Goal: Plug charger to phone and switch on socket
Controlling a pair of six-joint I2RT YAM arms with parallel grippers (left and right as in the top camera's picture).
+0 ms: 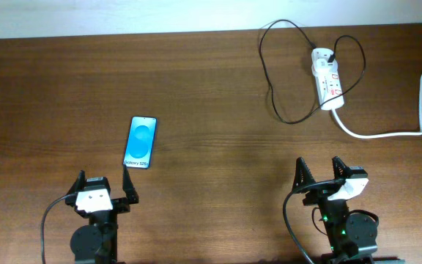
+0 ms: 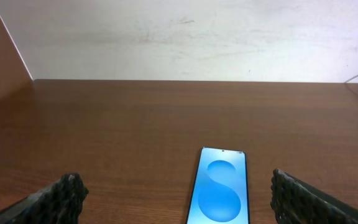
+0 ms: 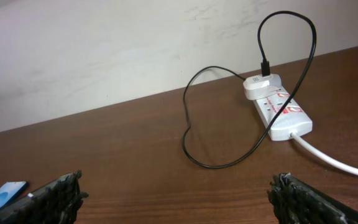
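Sitting at six o'clock, left gripper [image 1: 105,180] and right gripper [image 1: 319,165] gape empty, each aimed at its likely job: phone [image 1: 141,142] at twelve, charger [image 1: 273,95] and socket [image 1: 328,82] at one.

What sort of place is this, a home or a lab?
Likely a robotics lab bench: a dark wooden table against a plain white wall, a robot's open left gripper and right gripper, plus a blue-screened black smartphone and a white power strip.

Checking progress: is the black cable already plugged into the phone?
No, the phone lies alone; the charger cable loops by the socket far away.
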